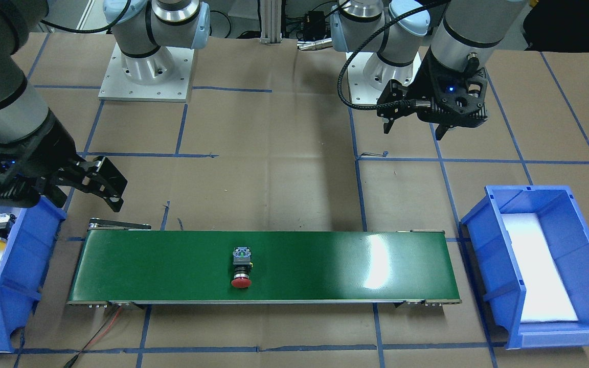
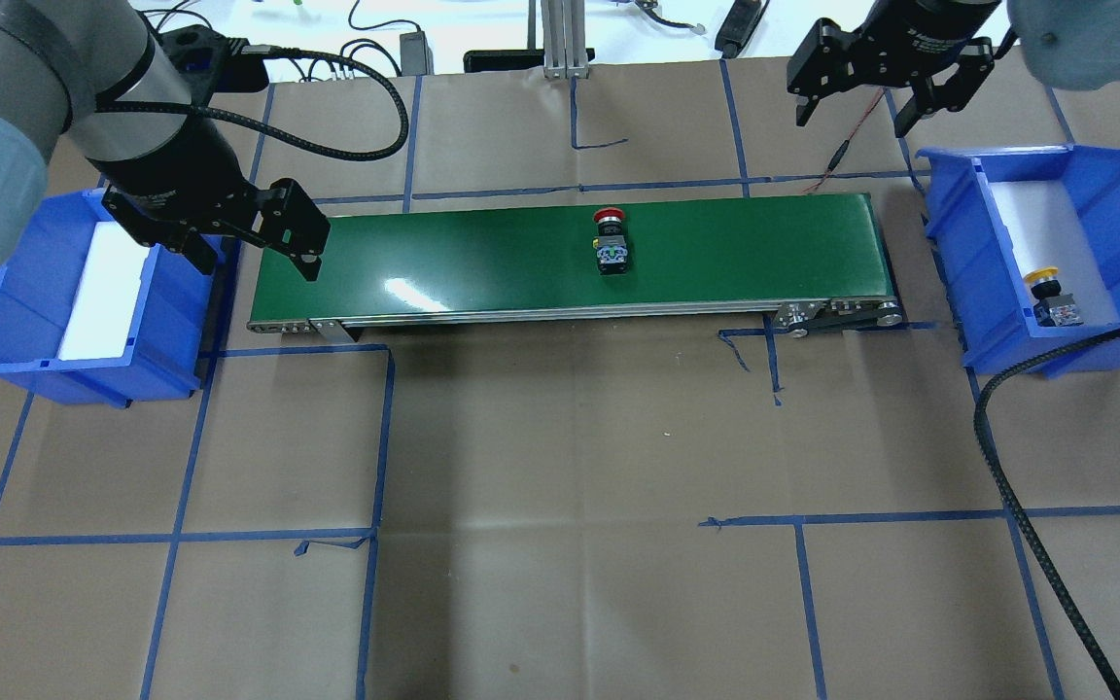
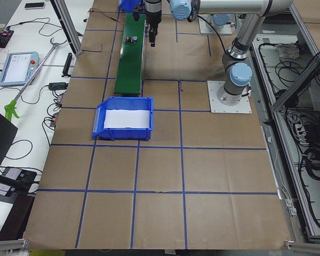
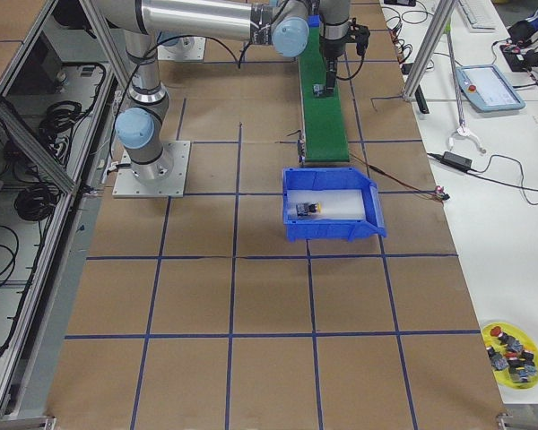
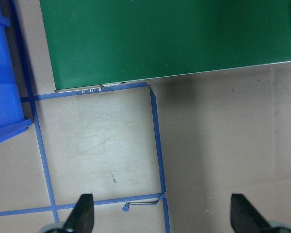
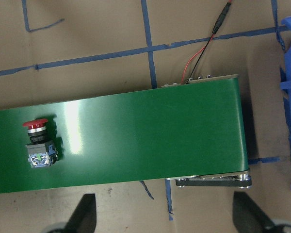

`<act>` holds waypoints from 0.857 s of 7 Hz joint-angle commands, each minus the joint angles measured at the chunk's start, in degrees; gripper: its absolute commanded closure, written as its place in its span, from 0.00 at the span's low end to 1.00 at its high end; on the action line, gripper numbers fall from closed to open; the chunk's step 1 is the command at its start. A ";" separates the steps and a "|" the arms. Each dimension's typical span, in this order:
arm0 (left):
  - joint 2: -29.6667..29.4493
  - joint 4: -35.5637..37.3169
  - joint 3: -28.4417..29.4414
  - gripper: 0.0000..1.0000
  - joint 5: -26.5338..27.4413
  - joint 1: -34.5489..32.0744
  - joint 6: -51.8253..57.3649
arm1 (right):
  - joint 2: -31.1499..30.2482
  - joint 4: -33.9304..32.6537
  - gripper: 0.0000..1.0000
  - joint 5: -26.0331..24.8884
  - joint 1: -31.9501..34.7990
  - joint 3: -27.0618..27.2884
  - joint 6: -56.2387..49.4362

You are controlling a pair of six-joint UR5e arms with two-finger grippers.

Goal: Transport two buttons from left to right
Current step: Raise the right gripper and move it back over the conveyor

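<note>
Left bin (image 2: 171, 321) is showing only its white liner. Left gripper (image 2: 259, 261) is hovering by the belt's (image 2: 472, 262) left end, jaws spread, holding nothing. Red button (image 2: 610, 243) is lying mid-belt. Right gripper (image 2: 854, 119) is hovering near the right end, jaws apart. Yellow button (image 2: 1051, 297) is lying in the right bin (image 2: 1095, 175). Judging: one delivered, one in transit.

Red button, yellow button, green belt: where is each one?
Red button (image 1: 242, 268): front-facing view, black collar.
Yellow button (image 2: 1051, 294): overhead view, black collar.
Belt (image 2: 482, 258): overhead view, green surface.
</note>
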 commanded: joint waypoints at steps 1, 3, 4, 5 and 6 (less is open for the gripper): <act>0.00 0.00 0.00 0.00 0.00 0.00 0.00 | -0.05 0.11 0.01 -2.13 2.45 1.83 1.83; 0.00 0.00 0.00 0.00 0.00 0.00 0.00 | -0.31 -1.11 0.02 -1.96 2.54 6.48 2.09; 0.00 0.00 0.00 0.00 0.00 0.00 0.00 | -0.14 -1.21 0.02 -1.70 2.71 7.20 3.66; 0.00 0.00 0.00 0.00 0.00 0.00 0.00 | 0.39 -1.29 0.02 -1.70 2.71 7.12 3.67; 0.00 0.00 0.00 0.00 0.00 0.00 0.00 | 0.91 -1.90 0.02 -1.70 2.80 7.20 3.59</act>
